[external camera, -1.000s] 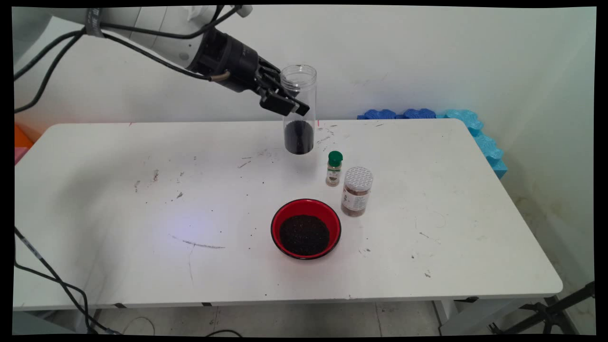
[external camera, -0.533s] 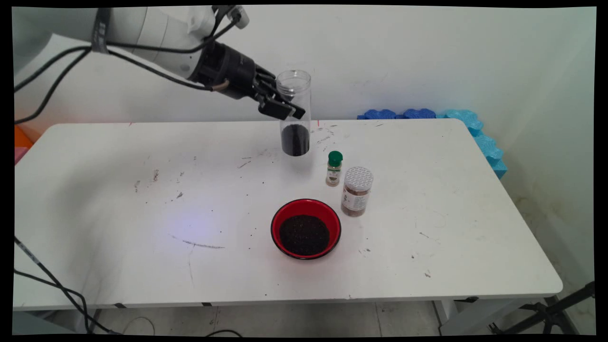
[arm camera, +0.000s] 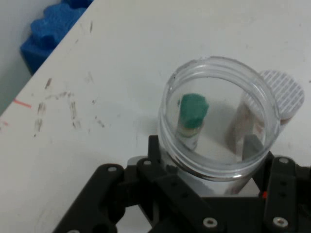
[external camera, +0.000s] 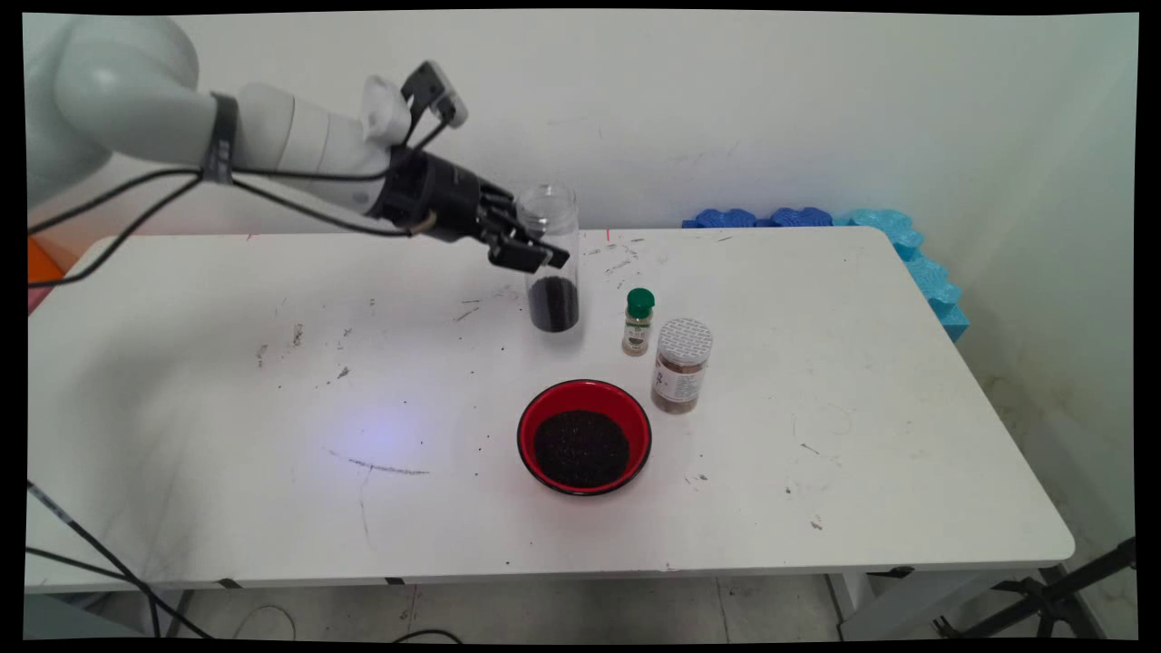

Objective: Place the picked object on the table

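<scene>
We see the tool [external camera: 535, 254] pinching a tall clear jar [external camera: 551, 258] around its upper half, one finger on each side of the glass. The jar stands upright, open at the top, with a layer of dark grains filling its lower part. Its base is at or above the tabletop [external camera: 227, 381]; we have been lowering it, but we cannot tell whether it touches. In the hand view the tool [arm camera: 209, 174] grips the jar [arm camera: 221, 121] just under its rim, and we look down through the open mouth.

Just right of the jar stands a small bottle with a green cap [external camera: 639, 321], and beside that a wider jar with a white perforated lid [external camera: 681, 365] holding brown contents. Nearer to us sits a red bowl [external camera: 584, 436] holding the same kind of dark grains. Blue foam pieces [external camera: 816, 218] lie behind the tabletop's far right edge, against the wall.
</scene>
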{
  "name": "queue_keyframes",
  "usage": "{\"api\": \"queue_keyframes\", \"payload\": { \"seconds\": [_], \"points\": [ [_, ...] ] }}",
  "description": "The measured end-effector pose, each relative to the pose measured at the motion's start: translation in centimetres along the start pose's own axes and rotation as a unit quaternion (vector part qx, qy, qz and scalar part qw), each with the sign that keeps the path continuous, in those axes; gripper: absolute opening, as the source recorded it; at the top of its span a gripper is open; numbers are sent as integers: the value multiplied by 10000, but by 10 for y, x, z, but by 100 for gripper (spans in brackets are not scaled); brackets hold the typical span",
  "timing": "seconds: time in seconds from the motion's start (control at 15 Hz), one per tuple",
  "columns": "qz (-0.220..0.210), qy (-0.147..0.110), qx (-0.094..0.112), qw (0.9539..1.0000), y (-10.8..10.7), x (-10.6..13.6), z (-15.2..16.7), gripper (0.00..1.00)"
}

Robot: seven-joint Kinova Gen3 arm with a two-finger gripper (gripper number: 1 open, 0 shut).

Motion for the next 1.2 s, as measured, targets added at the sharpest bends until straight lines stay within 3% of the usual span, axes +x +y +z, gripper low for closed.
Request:
{"api": "queue_keyframes", "payload": {
  "seconds": [0.6, 1.2],
  "points": [
    [-238, -30, 160, 9996, -4, -50, 26, 0],
    [-429, -36, 237, 9988, -4, -72, 41, 0]
  ]
}}
